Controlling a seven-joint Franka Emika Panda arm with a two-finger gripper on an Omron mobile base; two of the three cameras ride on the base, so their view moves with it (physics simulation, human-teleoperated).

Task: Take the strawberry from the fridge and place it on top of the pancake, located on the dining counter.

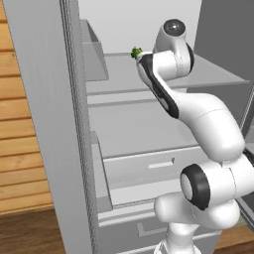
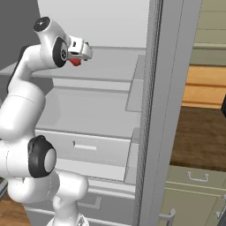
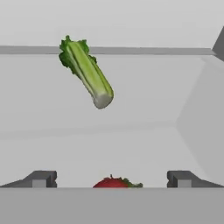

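Observation:
The fridge stands open, and my arm reaches onto its upper pale shelf. The strawberry, small and bright red, lies on that shelf between my two fingertips. My gripper is open around it, its jaws wide apart and not touching the fruit. From the right base view the strawberry sits just under my gripper. The dining counter, with its dark brown top, shows to the right past the fridge door. The pancake is out of view.
A long green leafy vegetable lies farther back on the same shelf; its leaf tip peeks past my wrist. The open fridge door stands close on the right, and another door on the left. Drawers sit below.

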